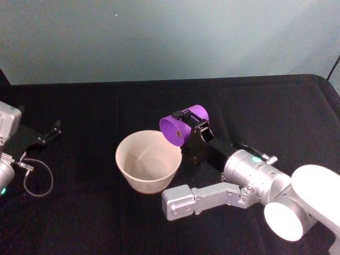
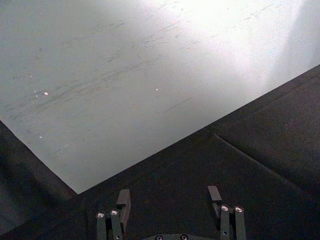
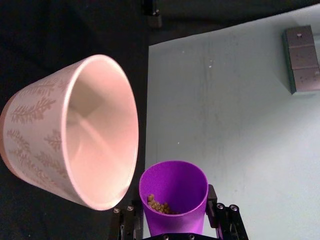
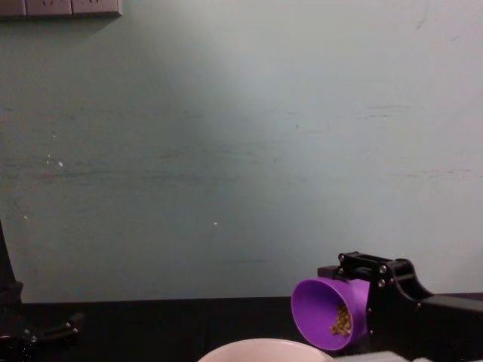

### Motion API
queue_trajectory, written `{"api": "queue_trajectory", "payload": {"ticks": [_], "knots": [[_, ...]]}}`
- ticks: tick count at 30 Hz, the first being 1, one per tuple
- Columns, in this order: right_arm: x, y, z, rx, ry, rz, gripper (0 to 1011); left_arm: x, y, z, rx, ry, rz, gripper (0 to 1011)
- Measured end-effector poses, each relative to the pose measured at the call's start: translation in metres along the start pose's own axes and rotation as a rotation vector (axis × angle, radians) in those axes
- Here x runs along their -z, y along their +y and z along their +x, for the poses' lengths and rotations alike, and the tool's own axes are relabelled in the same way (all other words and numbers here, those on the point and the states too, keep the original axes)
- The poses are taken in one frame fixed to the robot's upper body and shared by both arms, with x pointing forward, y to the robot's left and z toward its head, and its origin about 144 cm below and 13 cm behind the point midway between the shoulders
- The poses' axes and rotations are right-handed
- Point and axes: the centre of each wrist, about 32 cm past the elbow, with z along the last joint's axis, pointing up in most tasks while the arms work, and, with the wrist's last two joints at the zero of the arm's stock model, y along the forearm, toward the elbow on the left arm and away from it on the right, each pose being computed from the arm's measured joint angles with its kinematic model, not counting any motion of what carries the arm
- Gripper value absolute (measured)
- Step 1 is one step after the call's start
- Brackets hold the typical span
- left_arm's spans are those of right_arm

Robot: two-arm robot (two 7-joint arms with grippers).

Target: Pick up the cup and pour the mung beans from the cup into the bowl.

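Leftmost, the left hand [image 1: 54, 129] sat parked at the edge of the black surface [image 1: 85, 106], its fingers [image 2: 123, 200] spread apart with nothing between them. Near the middle, the bowl [image 1: 146, 185] stood upright on the surface. Just beside its right rim, the cup [image 1: 171, 129] was held above the surface, tipped on its side with its mouth facing the bowl. Mung beans [image 3: 159, 205] lay on its lower inner wall. The right hand [image 1: 190, 130], reaching in from the lower right, was clamped around the cup's body.
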Motion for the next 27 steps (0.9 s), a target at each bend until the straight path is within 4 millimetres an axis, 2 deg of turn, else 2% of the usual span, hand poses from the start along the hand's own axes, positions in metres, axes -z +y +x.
{"api": "queue_trajectory", "payload": {"ticks": [27], "knots": [[0.0040,0.0047,0.0075,0.011,-0.115,-0.014,739,0.0000,0.0000,0.0000,0.000,0.000,0.000,1000]]}}
